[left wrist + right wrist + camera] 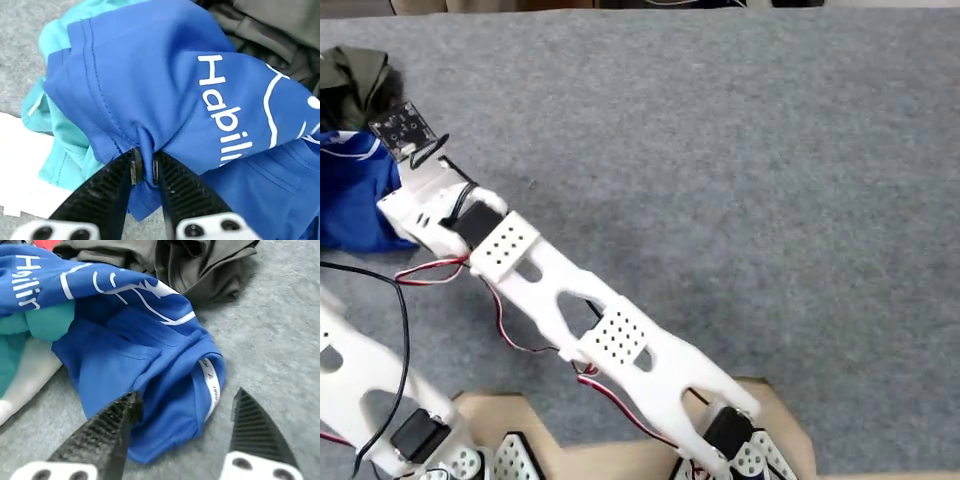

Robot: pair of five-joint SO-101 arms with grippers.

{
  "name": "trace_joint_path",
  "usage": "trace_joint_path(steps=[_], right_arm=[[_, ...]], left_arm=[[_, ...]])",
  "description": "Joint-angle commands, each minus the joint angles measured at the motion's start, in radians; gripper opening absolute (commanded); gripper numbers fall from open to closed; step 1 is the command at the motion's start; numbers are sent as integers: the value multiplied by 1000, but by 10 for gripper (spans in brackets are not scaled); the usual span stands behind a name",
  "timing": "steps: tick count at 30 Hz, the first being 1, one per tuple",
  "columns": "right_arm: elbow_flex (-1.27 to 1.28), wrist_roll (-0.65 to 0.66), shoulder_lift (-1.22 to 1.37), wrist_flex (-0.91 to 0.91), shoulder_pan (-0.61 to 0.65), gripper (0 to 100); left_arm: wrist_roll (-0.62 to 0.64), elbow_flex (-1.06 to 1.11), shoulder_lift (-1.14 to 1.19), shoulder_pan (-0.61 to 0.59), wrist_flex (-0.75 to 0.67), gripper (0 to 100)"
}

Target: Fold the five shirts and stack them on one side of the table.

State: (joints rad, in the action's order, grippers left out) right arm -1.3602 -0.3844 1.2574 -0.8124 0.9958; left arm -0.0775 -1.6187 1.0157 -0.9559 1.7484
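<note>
The shirts lie in a pile at the table's far left. A blue shirt (350, 200) with white print sits on top, and a dark olive shirt (355, 75) lies behind it. My left gripper (145, 167) is shut on a pinched fold of the blue shirt (165, 85), with a teal shirt (55, 120) and a white one (20, 165) underneath. My right arm (520, 260) stretches across the table to the pile. Its gripper (187, 397) is open, just above the collar end of the blue shirt (135, 355), near the olive shirt (200, 265).
Grey felt (720, 150) covers the table, with wide free room in the middle and on the right. A tan board (520, 420) under the arm bases lies at the near edge. Red and black cables (405, 300) trail beside my arms.
</note>
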Motion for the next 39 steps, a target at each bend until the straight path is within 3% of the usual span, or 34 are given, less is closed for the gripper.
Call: trace_joint_path(steps=[1, 9, 16, 26, 33, 39], right_arm=[[38, -28, -13, 95, 12, 271], [128, -54, -13, 130, 12, 189], [160, -54, -12, 129, 24, 5], [120, -48, -15, 75, 50, 16], [127, -46, 22, 66, 99, 281], [131, -46, 30, 126, 102, 182]], left_arm=[[2, 41, -58, -11, 11, 20], [5, 212, -64, -5, 11, 20], [6, 305, -65, -3, 11, 20], [5, 308, -58, -8, 11, 20], [2, 313, -54, -14, 11, 24], [2, 311, -54, -20, 11, 24]])
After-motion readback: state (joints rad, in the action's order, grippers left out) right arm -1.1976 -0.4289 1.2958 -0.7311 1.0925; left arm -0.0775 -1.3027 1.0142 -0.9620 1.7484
